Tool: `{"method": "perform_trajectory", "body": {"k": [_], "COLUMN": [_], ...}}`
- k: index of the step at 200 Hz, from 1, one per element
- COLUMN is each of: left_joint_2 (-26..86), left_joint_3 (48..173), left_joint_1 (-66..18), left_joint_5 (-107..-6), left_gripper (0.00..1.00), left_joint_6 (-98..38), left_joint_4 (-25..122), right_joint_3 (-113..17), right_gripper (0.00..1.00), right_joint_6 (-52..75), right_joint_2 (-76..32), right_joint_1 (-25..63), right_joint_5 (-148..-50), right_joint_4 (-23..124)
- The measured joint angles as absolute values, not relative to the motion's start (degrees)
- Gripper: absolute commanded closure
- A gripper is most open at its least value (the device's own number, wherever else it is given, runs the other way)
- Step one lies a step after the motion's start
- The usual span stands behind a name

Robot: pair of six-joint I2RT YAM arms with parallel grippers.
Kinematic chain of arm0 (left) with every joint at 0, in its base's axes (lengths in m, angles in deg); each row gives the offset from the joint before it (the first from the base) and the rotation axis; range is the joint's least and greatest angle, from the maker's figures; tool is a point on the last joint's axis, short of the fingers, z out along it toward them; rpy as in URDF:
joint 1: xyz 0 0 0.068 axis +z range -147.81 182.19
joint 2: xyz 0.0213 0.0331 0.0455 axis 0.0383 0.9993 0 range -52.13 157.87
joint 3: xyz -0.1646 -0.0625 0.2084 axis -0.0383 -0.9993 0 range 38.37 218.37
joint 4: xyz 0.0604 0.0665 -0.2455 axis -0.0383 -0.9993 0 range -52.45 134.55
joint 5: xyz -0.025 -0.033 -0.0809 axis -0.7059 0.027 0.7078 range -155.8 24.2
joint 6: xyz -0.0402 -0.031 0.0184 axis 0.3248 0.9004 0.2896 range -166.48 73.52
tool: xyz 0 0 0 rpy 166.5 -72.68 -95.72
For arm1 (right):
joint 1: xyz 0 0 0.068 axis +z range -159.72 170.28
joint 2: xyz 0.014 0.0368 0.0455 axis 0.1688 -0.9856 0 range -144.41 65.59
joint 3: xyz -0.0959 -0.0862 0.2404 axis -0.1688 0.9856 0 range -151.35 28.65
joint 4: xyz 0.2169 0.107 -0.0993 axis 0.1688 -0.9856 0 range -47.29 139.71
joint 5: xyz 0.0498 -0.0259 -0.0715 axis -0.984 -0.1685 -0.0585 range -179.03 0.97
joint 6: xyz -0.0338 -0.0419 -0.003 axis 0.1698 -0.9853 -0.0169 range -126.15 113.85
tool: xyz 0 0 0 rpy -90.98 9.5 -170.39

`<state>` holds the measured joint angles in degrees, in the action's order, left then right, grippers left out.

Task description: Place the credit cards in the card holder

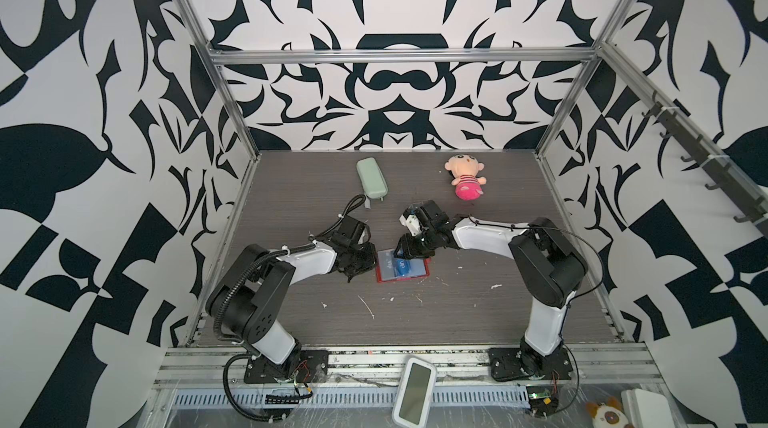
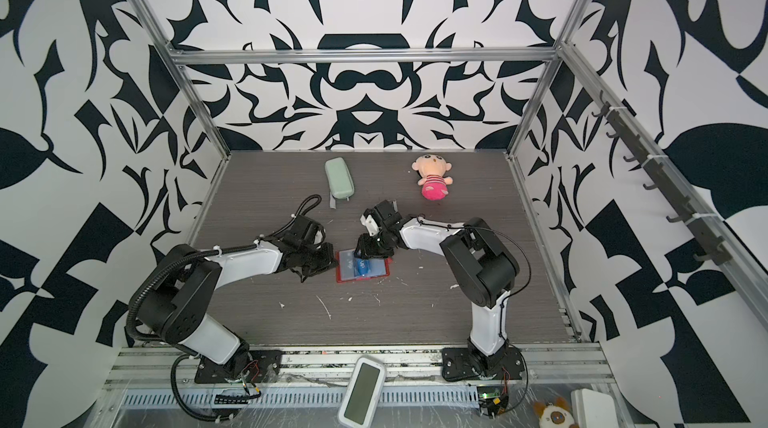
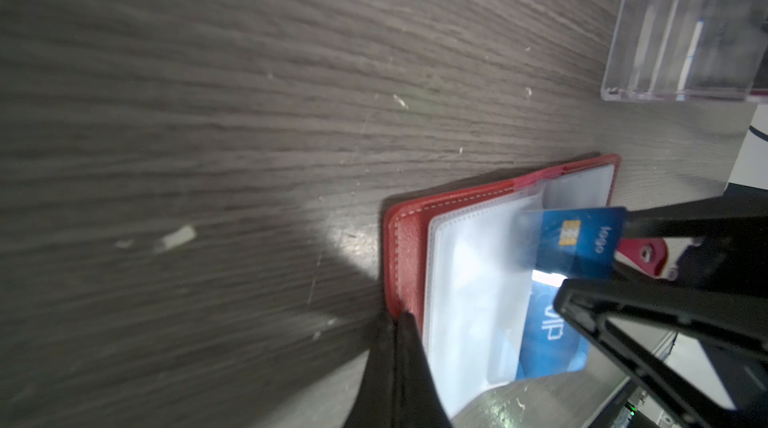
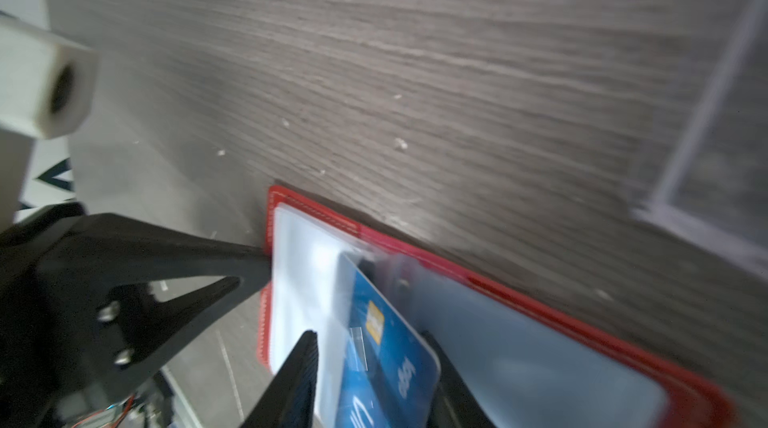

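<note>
Red wallet [image 1: 419,268] open flat near the middle of the grey wood bench [image 1: 478,313], clear sleeves facing up. Blue chip card [image 4: 390,347] tilted over the wallet, gold chip showing, far end tucked under a clear sleeve. Right jaws partly apart, one on each side of that card, with a thin gap next to one of them in the right wrist view. No telling if the other one touches the card. Blue VIP card [image 3: 548,334] flat under clear plastic in the wallet, white letters showing through. Left jaws closed tight, tips right at the red edge of the wallet [image 3: 409,247], on the side away from the right arm. No telling if pinching the edge or only touching it. Clear box [image 3: 681,23] on the bench near the wallet. Pale green case [image 1: 372,178] and little doll [image 1: 464,178] in pink far back on the bench, well apart from the wallet and from each other.
</note>
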<state>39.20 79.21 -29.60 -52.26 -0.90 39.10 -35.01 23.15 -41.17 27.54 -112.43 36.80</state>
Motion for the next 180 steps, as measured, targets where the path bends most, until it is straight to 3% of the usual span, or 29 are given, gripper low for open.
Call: {"method": "perform_trajectory", "body": {"k": [66, 111, 180], "left_joint_2": [39.1, 39.1, 39.2], "left_joint_3": [79.2, 79.2, 79.2], "left_joint_1": [-29.6, -29.6, -29.6], "left_joint_5": [-52.5, -52.5, -52.3], "left_gripper": [1.0, 1.0, 1.0], "left_joint_6": [-0.9, -0.9, -0.9], "left_joint_4": [38.9, 38.9, 38.9], "right_joint_3": [-38.3, -40.6, -43.6], "right_gripper": [0.49, 0.61, 0.86], "right_joint_6": [20.3, 19.1, 18.7], "right_joint_2": [-40.5, -40.5, -41.7], "right_joint_1": [29.7, 31.6, 33.5], "right_joint_5": [-100.6, -94.9, -90.5], "right_joint_4": [27.6, 21.9, 17.1]}}
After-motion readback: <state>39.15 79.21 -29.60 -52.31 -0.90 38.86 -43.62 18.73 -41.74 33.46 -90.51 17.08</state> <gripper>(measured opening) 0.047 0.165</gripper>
